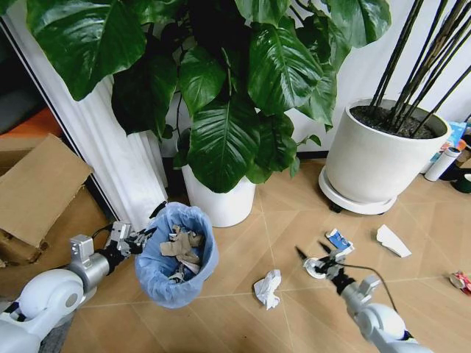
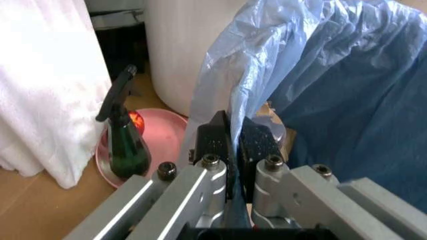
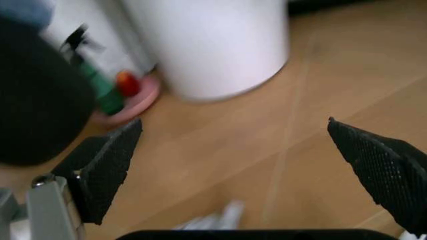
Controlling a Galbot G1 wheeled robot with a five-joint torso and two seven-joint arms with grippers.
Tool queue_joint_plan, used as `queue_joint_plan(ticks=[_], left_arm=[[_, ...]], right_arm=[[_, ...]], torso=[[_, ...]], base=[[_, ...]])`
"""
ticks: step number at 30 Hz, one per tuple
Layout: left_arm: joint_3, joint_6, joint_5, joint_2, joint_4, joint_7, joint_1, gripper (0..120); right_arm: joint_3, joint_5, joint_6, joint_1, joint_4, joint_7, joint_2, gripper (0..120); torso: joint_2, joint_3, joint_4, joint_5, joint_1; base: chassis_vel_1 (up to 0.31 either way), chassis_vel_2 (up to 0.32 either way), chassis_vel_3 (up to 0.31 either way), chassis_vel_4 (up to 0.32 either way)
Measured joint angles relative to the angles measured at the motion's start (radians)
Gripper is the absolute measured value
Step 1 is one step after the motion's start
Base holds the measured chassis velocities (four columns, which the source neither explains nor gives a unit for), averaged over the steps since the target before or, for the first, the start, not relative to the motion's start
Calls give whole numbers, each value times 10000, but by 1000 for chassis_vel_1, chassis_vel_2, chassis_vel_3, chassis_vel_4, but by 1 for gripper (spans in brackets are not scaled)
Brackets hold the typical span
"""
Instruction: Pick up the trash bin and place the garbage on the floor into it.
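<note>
Right gripper point(image 1: 312, 255) hovered wide open above the white disc; crumpled white paper point(image 1: 267, 287) lay between it and the blue-lined round bin point(image 1: 176, 255), whose rim the left gripper point(image 1: 140, 237) pinched.

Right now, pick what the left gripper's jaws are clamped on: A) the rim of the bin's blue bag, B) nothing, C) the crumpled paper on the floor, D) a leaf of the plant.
A: the left gripper has its jaws shut on the blue bag rim of the trash bin.

Wooden floor point(image 1: 294, 220) — white wall point(image 1: 368, 66)
</note>
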Motion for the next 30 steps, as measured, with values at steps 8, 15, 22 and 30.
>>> queue_joint_plan(ticks=[8, 15, 22, 30], left_arm=[[26, 3, 22, 68, -30, 18, 11, 0], [2, -6, 156, -54, 13, 62, 58, 0], [-230, -19, 337, -251, 102, 64, 294, 0], [-274, -99, 736, -348, 215, 205, 546, 0]], right_arm=[[-876, 505, -305, -378, 746, 285, -1021, 100], [-922, 1063, -398, -1391, 2222, 331, -2974, 100], [-1276, 2144, -672, -1574, 3258, 300, -5148, 100], [-2037, 2162, -870, -970, 2327, -967, -5755, 100]], torso=[[0, 0, 1, 0, 0], [0, 0, -4, -7, 0], [0, 0, 2, -9, 0], [0, 1, -2, 0, 1]], base=[[0, 0, 0, 0], [0, 0, 0, 0], [0, 0, 0, 0], [0, 0, 0, 0]])
